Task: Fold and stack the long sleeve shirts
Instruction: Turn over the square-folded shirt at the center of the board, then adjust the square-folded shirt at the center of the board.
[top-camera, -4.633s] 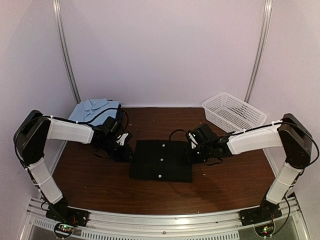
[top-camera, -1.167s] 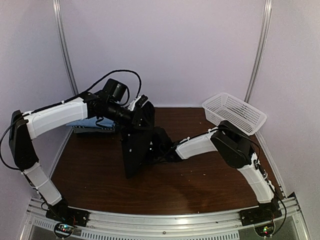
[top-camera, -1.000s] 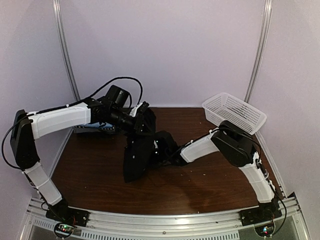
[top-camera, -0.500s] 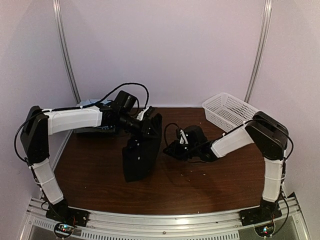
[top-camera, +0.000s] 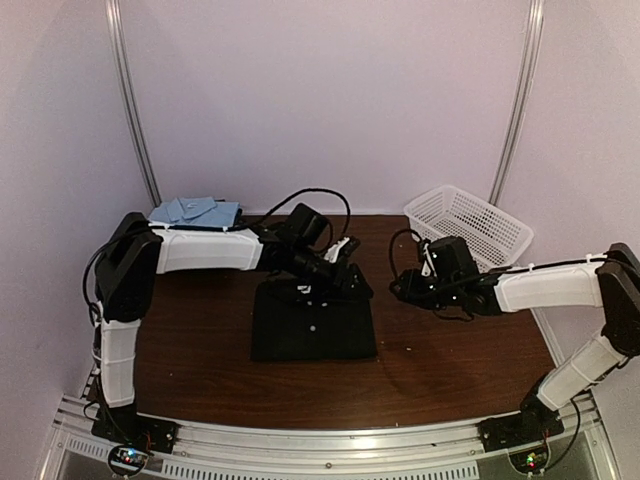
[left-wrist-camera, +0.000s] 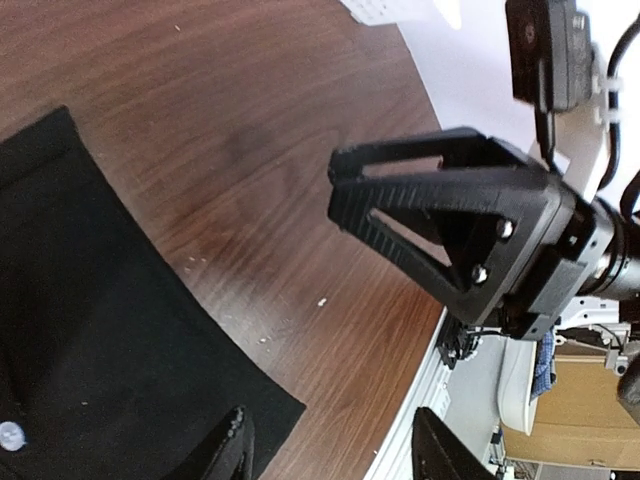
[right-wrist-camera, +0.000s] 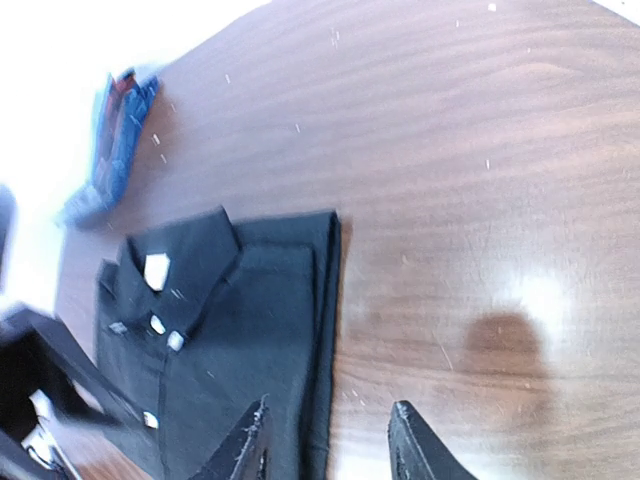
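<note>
Newly opened since a second ago, jaws spread and empty: left gripper (left-wrist-camera: 335, 450) above the far edge of the folded black button-front shirt (top-camera: 313, 325), now flat mid-desk (top-camera: 200, 350); right gripper (right-wrist-camera: 330, 440) apart at its right; light blue collared shirt (top-camera: 195, 211) far-left.

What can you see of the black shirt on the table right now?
The black shirt is soft dark fabric folded into a neat rectangle, lying flat on the wooden table. White buttons run down its front, and the collar, with a white label, faces the far side. The left hand hangs open over its far right corner; contact is unclear. The right hand is open and clear of it.
</note>
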